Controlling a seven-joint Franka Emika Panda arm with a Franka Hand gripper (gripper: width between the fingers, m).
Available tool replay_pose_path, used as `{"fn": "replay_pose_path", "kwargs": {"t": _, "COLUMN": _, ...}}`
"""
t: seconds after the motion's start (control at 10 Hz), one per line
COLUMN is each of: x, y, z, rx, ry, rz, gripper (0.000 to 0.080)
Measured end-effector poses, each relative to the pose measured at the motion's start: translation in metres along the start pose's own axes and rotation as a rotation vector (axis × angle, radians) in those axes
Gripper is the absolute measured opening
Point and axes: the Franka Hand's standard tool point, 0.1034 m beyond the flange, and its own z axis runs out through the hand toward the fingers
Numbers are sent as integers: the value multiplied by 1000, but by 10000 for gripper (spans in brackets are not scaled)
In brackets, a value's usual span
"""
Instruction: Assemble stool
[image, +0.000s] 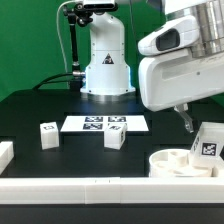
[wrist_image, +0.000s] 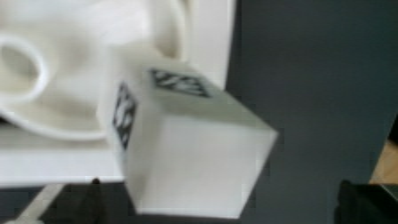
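Note:
The white round seat (image: 176, 160) lies hollow side up at the front of the exterior view's right, against the front rail. It also shows in the wrist view (wrist_image: 50, 80). A blocky white tagged leg (image: 208, 144) stands tilted at the seat's far right edge. In the wrist view this leg (wrist_image: 187, 140) fills the middle and reaches down between my dark fingertips (wrist_image: 71, 205). My gripper (image: 187, 122) (wrist_image: 222, 198) is open wide just above and beside it, with a gap on one side. Two more legs (image: 48, 135) (image: 116, 138) stand near the middle of the table.
The marker board (image: 105, 124) lies flat behind the two loose legs. A long white rail (image: 90, 190) runs along the front edge and another rail piece (image: 5, 153) sits at the exterior view's left. The robot base (image: 105, 65) stands at the back.

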Motion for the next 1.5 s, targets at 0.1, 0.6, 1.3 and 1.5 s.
{"fn": "replay_pose_path", "kwargs": {"t": 0.1, "x": 2, "y": -1, "z": -1, "rx": -7, "ry": 11, "rz": -97, "gripper": 649}}
{"fn": "replay_pose_path", "kwargs": {"t": 0.6, "x": 1, "y": 1, "z": 5, "rx": -40, "ry": 26, "rz": -510, "gripper": 649}}
{"fn": "replay_pose_path", "kwargs": {"t": 1.3, "x": -7, "y": 13, "z": 15, "rx": -84, "ry": -44, "rz": -1066, "gripper": 649}}
{"fn": "replay_pose_path", "kwargs": {"t": 1.5, "x": -8, "y": 16, "z": 17, "rx": -84, "ry": -45, "rz": -1060, "gripper": 635}}
